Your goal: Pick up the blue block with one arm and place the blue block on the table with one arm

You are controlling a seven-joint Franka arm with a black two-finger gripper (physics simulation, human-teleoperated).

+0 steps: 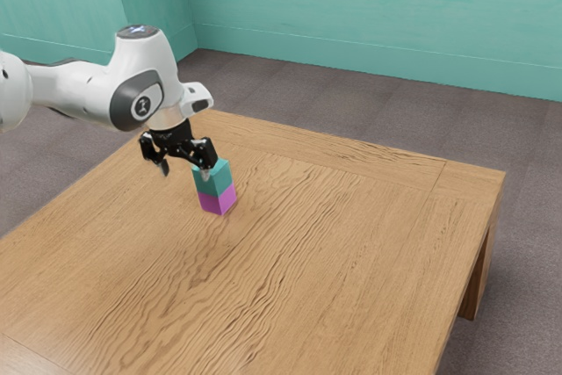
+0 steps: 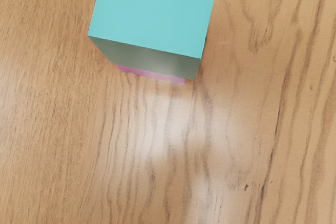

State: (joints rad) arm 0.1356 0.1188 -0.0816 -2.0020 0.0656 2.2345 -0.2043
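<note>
Blue block [image 1: 212, 182], more of a blue-green, sits on top of a purple block [image 1: 218, 201], the two stacked on the wooden table [image 1: 351, 243]. Stack is upright, and the blue block's sides roughly line up with the purple one's. Fingers [image 1: 162, 166] are spread, nothing pinched between them. They point down over the table, tips at about the height of the blue block. In the exterior view, the finger on the right overlaps the blue block's upper corner; can't tell if it touches. The other finger is off to the exterior view's left, well apart from the stack.

White arm [image 1: 83, 85] comes in from the exterior view's left. Wrist view looks down at the blue block: flat light top, one darker side, and a thin pink strip of the purple block under it, with wood grain around. Stack is in the far part of the table, toward the exterior view's left. Behind the table: grey-brown floor [image 1: 290, 90] and green wall [image 1: 369, 6]. One table leg [image 1: 476, 283] shows at the exterior view's right.
</note>
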